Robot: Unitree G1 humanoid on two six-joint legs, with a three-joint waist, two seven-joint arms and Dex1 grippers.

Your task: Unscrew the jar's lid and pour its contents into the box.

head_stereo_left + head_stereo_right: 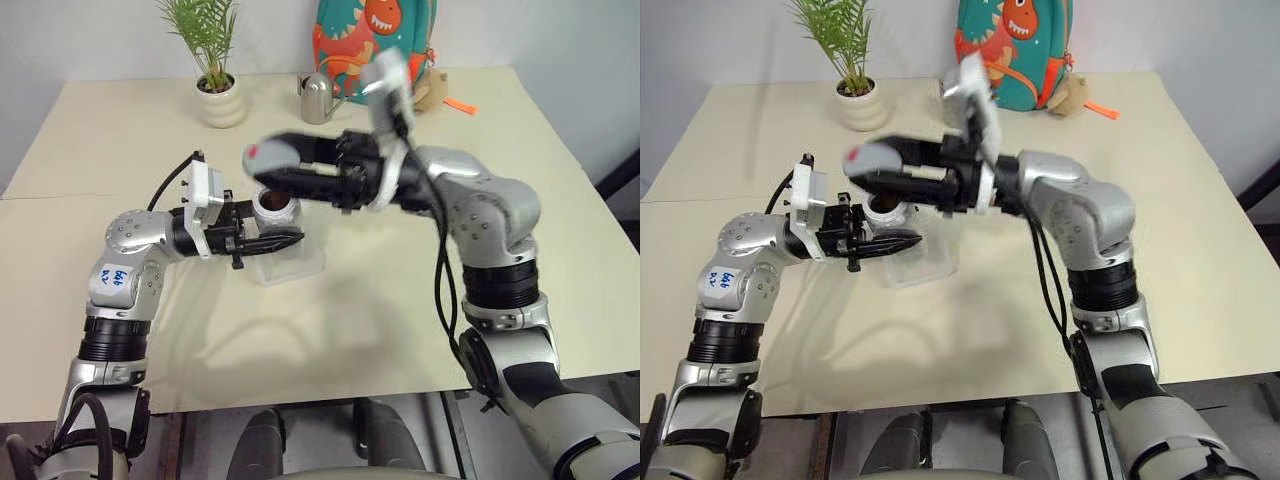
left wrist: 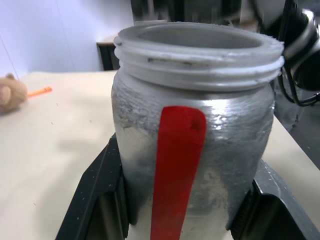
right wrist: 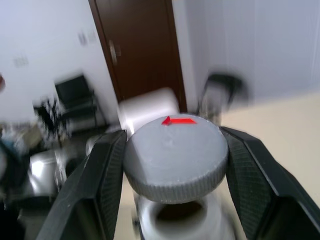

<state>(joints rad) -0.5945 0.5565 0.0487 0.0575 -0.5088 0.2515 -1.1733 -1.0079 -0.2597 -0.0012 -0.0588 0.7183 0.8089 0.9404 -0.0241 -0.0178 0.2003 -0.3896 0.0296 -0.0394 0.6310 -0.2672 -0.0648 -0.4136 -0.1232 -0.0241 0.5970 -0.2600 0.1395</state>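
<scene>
My left gripper (image 1: 281, 226) is shut on the jar (image 1: 275, 209), holding it upright just above the clear box (image 1: 291, 267) on the table. In the left wrist view the jar (image 2: 192, 125) shows a bare threaded mouth and a red strip down its side, with a black finger (image 2: 95, 200) at each flank. Something brown shows inside the jar's mouth in the left eye view. My right gripper (image 1: 272, 166) is shut on the grey lid (image 1: 264, 154) with its red mark. The lid (image 3: 175, 155) hangs a little above the open jar, apart from it.
At the back of the beige table (image 1: 120, 140) stand a potted plant (image 1: 218, 95), a silver watering can (image 1: 318, 98) and a dinosaur backpack (image 1: 372, 40), with a small plush toy (image 1: 432, 93) and an orange bit (image 1: 460, 105). The table's front edge (image 1: 300, 395) runs close to me.
</scene>
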